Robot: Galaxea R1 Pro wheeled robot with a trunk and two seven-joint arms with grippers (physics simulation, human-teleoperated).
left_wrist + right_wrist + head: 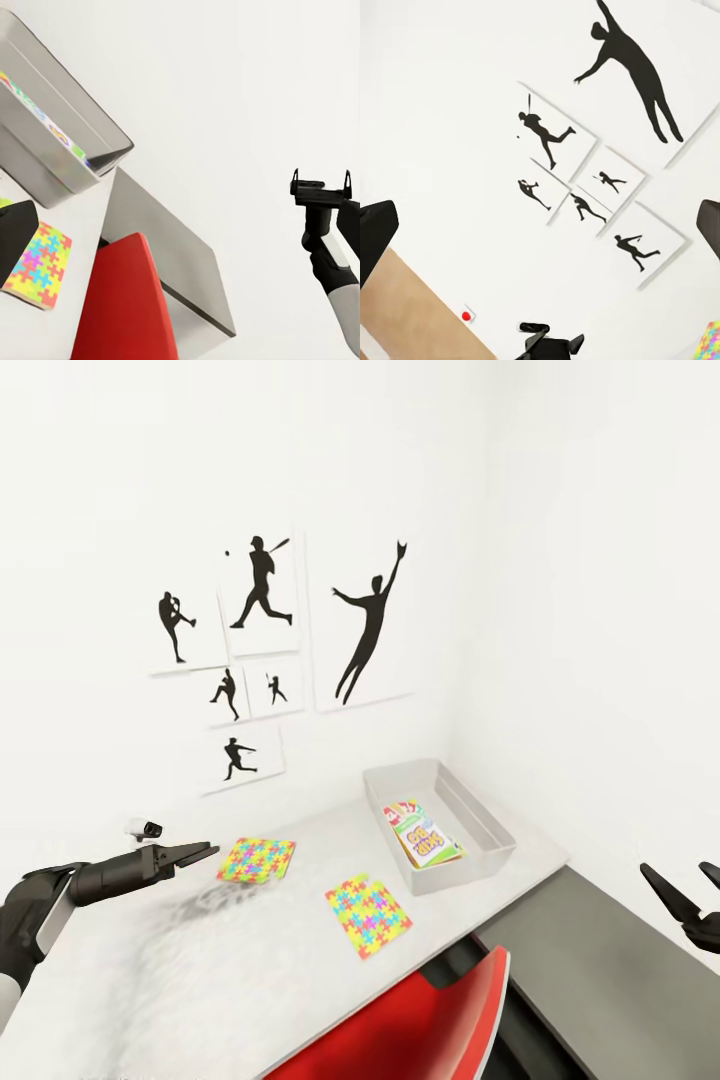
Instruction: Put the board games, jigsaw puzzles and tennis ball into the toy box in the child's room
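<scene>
Worktop (180, 980): pale grey-white, faintly marbled top, set into the room's corner against two white walls.

Resting directly on it:
- Toy box (490, 822), light grey, sloping sides, at the far corner end; one colourful printed board game lies flat inside.
- Jigsaw puzzle (368, 916), multicoloured sheet, near the front edge, just short of the toy box.
- Second jigsaw puzzle (257, 859), farther back and well apart from the toy box.

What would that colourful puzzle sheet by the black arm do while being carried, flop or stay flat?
The jigsaw puzzle by the left fingers looks thin and lies flat on the table; it probably stays fairly stiff. If held by one edge, it may tilt or slip. Being so thin, it is likely light.
</scene>
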